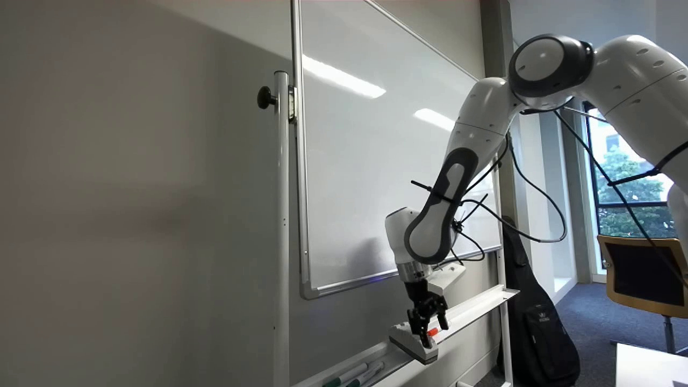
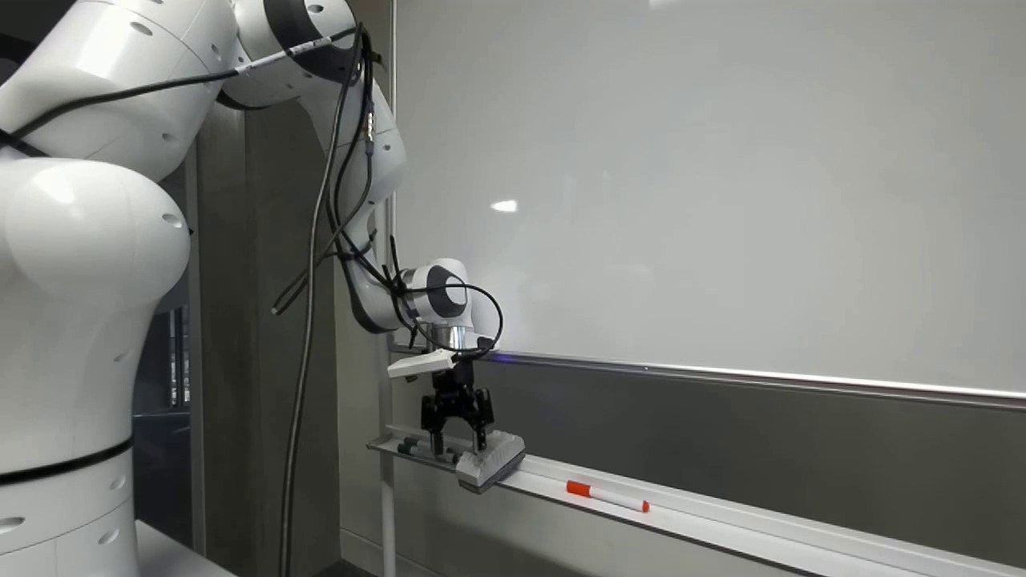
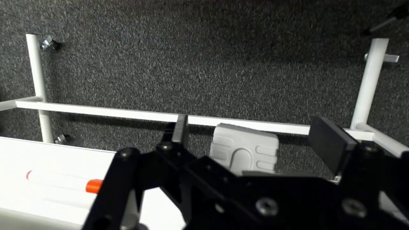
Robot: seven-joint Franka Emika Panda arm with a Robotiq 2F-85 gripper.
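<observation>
Pale grey, the eraser (image 3: pixel 244 143) shows between widely parted, empty jaws in the wrist view, and we find its long axis crossing the tray (image 3: pixel 70 156).

Glare across whiteboard (image 1: pixel 371 161) — soft shadows

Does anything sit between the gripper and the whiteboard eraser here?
Nothing visible stands between the open gripper and the eraser. In the wrist view it shows between the fingers, partly hidden only by the gripper itself. The orange-capped marker lies off to one side on the tray.
</observation>
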